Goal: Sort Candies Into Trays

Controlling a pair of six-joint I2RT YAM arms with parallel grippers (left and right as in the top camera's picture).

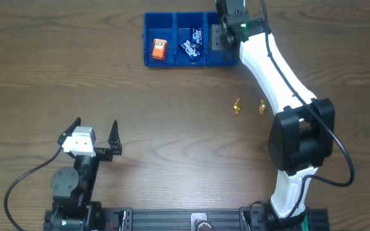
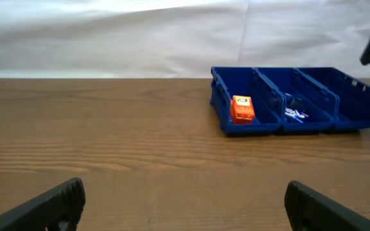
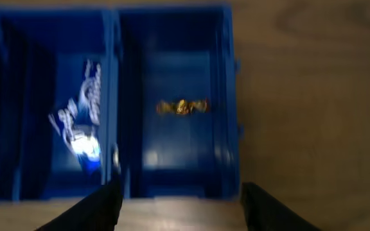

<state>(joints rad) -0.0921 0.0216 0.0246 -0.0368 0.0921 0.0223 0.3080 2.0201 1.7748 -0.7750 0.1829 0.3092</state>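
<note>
Now right jaws, apart, hang over the tray point(image 1: 147, 29); two gold candies point(image 1: 237, 106) point(image 1: 261, 106) lie back toward that arm's base, far from the left jaws, also apart.

I see a brown wood-grain counter point(image 1: 56, 77) across my top view. A blue three-compartment tray point(image 1: 147, 38) sits flat on its far side. Nearer the arm bases, the left gold candy point(image 1: 237, 106) lies on bare wood near the right gold candy point(image 1: 261, 106), both well apart from the tray.

Looks like a robot lab; wood-grain table point(image 1: 172, 141), white backdrop sheet point(image 2: 108, 38).
</note>
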